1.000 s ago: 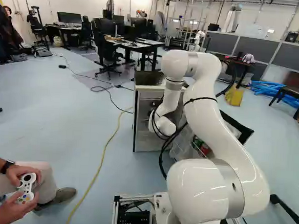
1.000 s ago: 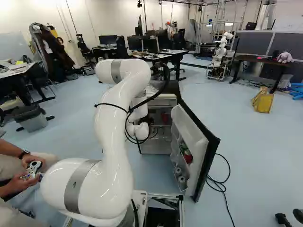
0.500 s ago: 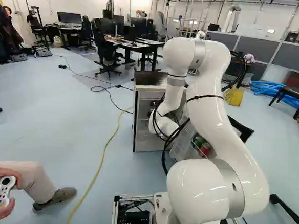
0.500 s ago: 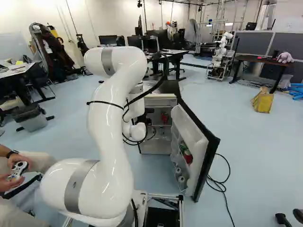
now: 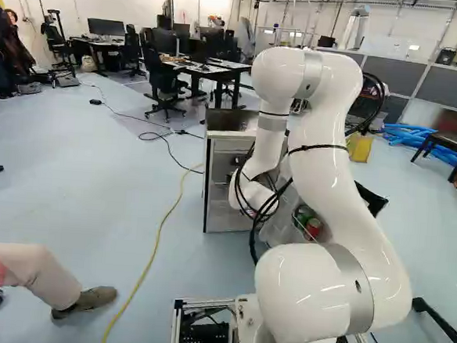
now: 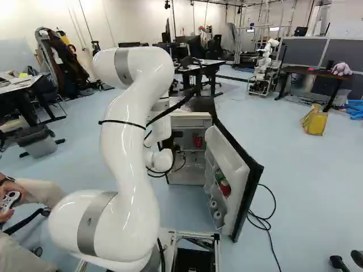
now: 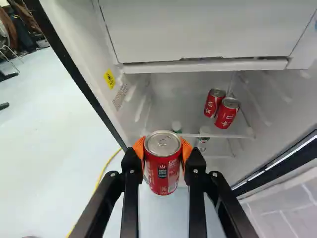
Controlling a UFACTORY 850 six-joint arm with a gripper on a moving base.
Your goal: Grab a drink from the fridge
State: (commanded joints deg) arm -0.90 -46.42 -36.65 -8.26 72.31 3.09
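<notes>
Orange-padded jaws [image 7: 162, 151] pinch a red can [image 7: 163, 171] upright, just outside the open fridge [image 7: 208, 66].

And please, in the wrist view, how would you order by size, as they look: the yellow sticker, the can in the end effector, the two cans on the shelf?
Largest: held can, in the end effector
Next: one shelf can and the other shelf can, too alike to rank
Smallest: yellow sticker
</notes>
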